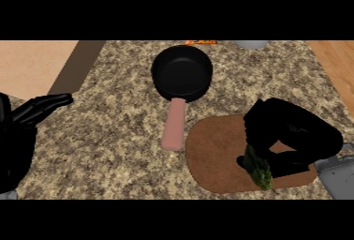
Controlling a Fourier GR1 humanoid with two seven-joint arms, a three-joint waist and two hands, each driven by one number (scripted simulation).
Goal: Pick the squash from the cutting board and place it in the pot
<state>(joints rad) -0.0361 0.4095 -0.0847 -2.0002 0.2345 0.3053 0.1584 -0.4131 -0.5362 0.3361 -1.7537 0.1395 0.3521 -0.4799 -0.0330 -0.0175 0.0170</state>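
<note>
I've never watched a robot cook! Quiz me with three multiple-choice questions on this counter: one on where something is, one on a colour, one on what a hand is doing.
1. Where is the squash?
A in the pot
B over the cutting board
C on the wooden floor

2. What colour is the handle of the pot?
A pink
B blue
C green

3. What is the right hand doing?
A resting open
B curled round the squash
C touching the pot

Answers:
1 B, it lies at the board's lower right.
2 A, a pink handle points toward the robot.
3 B, fingers wrap round the squash.
</note>
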